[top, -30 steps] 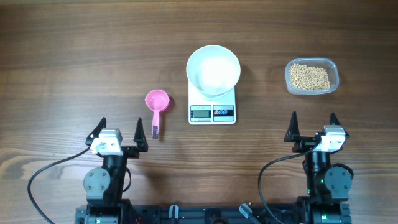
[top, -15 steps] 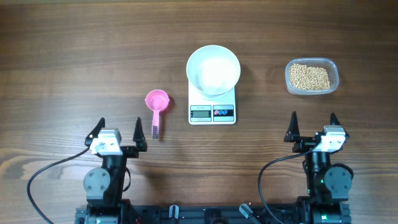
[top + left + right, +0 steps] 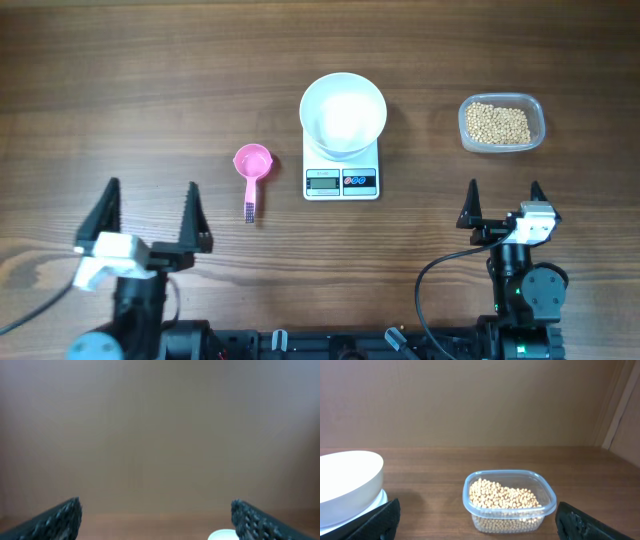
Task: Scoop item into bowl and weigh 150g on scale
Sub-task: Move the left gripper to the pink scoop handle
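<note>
Overhead: my L gripper (image 3: 150, 188) is spread wide w/ nothing in it, and R gripper (image 3: 503, 188) likewise. Bowl (image 3: 343, 113) sits empty on scale (image 3: 342, 182), ctr. Beans (image 3: 498, 123) are in tub (image 3: 541, 118), far right. Pink scoop (image 3: 252, 165) lies left of scale.
L wrist: blurry, fingers (image 3: 55, 522) apart, bowl edge barely showing.
R wrist: tub w/ beans ahead, bowl at left.

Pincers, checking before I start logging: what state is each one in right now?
Left pincer: open, holding nothing.
Right pincer: open, holding nothing.
</note>
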Motion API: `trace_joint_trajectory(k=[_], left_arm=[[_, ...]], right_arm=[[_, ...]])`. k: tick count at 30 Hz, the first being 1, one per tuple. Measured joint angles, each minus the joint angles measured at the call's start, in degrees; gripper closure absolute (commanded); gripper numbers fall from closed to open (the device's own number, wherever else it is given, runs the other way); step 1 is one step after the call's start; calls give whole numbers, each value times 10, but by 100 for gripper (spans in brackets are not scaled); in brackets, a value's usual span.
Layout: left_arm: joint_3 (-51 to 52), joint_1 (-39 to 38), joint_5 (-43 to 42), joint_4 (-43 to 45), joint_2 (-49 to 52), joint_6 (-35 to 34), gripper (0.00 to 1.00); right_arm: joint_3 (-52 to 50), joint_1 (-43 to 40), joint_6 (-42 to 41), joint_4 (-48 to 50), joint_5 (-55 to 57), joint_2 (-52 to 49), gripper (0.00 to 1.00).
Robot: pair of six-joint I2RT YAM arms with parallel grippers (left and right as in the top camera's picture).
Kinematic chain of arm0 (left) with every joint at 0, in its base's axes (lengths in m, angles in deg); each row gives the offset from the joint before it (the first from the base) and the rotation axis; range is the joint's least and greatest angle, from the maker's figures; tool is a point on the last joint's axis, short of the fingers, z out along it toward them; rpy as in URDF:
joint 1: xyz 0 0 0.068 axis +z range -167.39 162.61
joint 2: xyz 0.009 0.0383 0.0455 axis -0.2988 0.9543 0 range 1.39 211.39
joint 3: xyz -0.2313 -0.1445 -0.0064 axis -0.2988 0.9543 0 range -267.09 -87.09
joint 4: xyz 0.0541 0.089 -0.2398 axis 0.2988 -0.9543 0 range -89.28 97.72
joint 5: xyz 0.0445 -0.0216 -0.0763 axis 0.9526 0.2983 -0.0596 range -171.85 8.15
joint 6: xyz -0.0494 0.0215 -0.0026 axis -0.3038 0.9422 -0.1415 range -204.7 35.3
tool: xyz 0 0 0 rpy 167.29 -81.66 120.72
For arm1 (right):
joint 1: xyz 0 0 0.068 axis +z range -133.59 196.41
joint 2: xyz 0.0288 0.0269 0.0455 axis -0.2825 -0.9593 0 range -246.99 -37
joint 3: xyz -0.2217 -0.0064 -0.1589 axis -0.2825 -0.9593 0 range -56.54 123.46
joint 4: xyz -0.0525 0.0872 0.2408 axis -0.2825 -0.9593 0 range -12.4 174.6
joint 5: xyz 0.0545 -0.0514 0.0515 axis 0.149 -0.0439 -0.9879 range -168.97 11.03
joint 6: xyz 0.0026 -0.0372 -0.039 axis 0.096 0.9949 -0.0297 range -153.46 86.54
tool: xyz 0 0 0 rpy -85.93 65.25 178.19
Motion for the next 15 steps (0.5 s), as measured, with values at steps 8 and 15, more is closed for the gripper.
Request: trace_joint_trajectory(k=[8, 15], left_arm=[[-445, 0, -54, -558, 416, -97, 0], [-563, 0, -76, -737, 670, -104, 0]], right_arm=[[0, 0, 0, 0, 0, 0, 0], [0, 0, 0, 0, 0, 0, 0]])
